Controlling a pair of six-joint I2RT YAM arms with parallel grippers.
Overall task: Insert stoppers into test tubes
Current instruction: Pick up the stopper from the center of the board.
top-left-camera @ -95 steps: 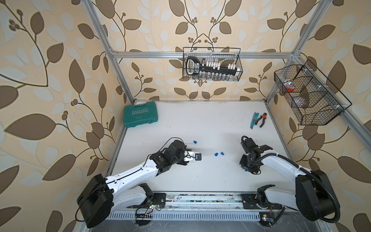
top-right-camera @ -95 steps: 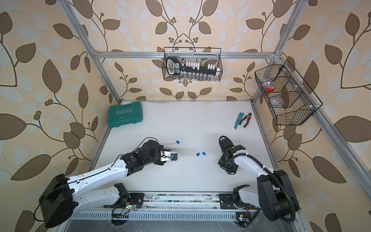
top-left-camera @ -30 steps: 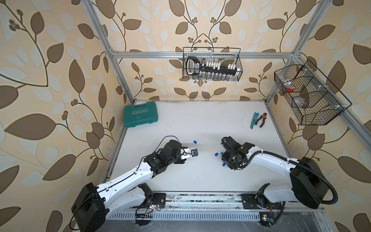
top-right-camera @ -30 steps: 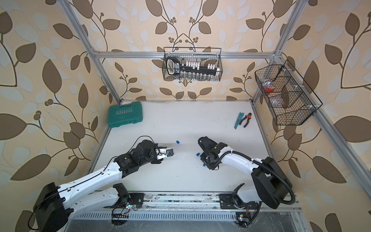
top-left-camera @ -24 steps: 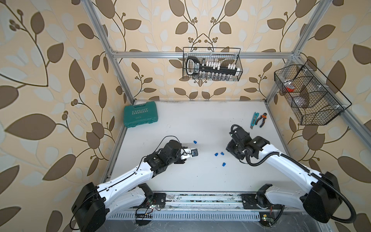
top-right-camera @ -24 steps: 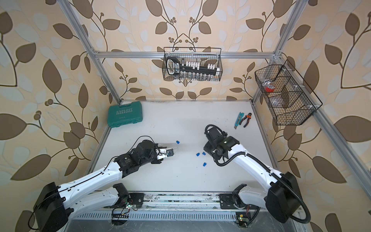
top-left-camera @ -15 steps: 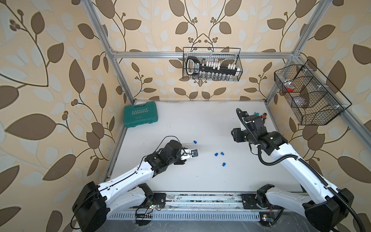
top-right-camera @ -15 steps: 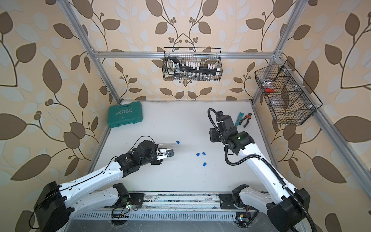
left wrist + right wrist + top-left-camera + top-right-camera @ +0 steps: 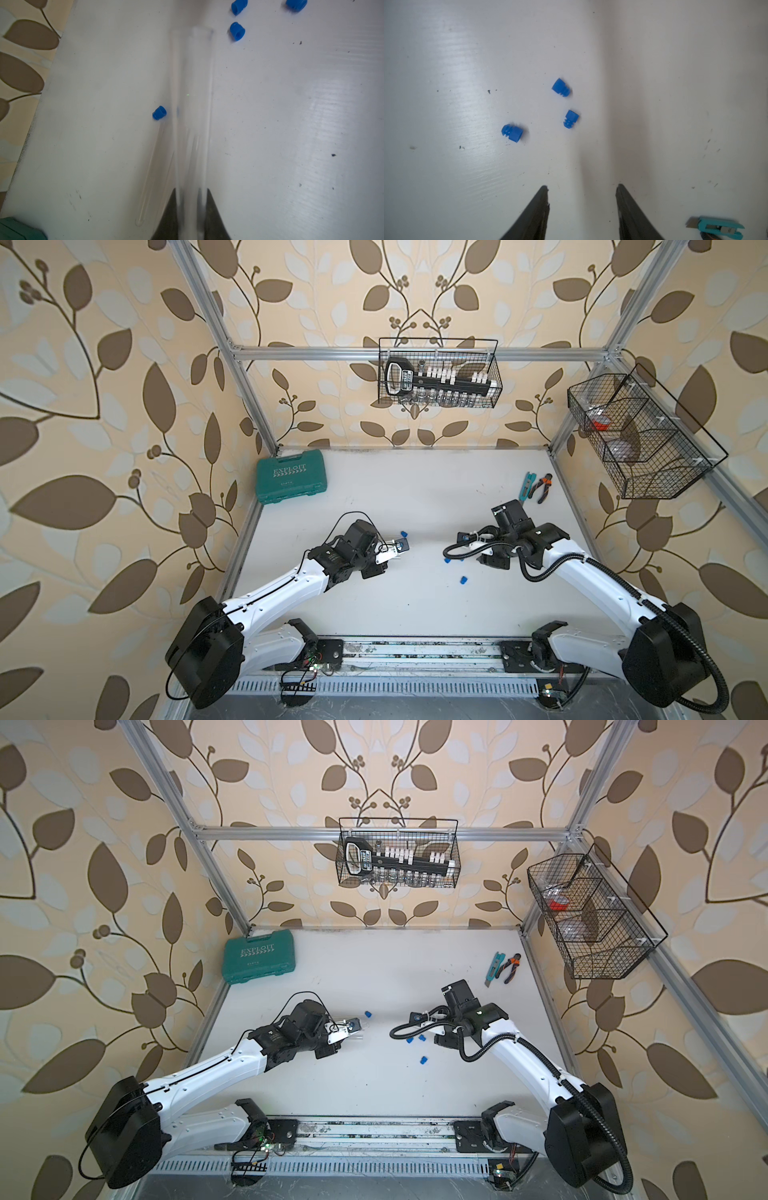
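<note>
My left gripper [image 9: 191, 190] is shut on a clear test tube [image 9: 192, 104] that runs out ahead of the jaws, its open mouth empty. In a top view this gripper [image 9: 392, 551] hovers left of centre over the white table [image 9: 415, 497]. Beside it a second test tube [image 9: 150, 172] lies on the table with a loose blue stopper [image 9: 159, 113] by its mouth. Three loose blue stoppers [image 9: 561, 88] [image 9: 571, 119] [image 9: 512, 133] lie ahead of my right gripper [image 9: 581, 187], which is open, holds nothing and hangs above them. Both top views show loose stoppers [image 9: 463, 579] [image 9: 422, 1037].
A teal tool case [image 9: 291, 475] lies at the back left. A utility knife [image 9: 527, 485] and pliers [image 9: 543, 487] lie at the back right. Wire baskets hang on the back wall [image 9: 438, 373] and the right wall [image 9: 640, 439].
The right arm rose from the stoppers towards the back right, then swung back and now hangs over them, open. The left arm moved a little and turned its gripper, still holding its tube.
</note>
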